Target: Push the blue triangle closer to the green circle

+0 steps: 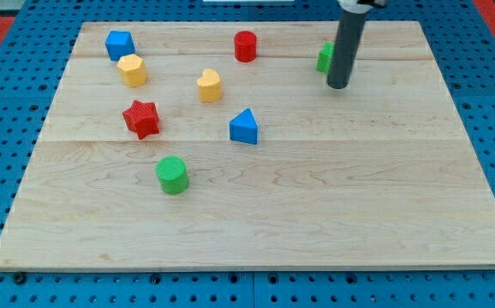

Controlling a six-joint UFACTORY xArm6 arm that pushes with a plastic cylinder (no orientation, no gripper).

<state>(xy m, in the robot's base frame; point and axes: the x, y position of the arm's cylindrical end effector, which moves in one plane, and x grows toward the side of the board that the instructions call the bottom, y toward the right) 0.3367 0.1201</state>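
The blue triangle (244, 127) lies near the middle of the wooden board (333, 197). The green circle (172, 174) stands below and to the left of it, apart from it. My tip (337, 85) rests on the board at the upper right, well to the right of and above the blue triangle. The rod hides part of a green block (325, 57) just to its left.
A blue block (119, 44) and a yellow block (132, 69) sit at the upper left. A red star (141, 118) lies left of the triangle. A yellow heart (209, 85) and a red cylinder (245, 46) lie above it.
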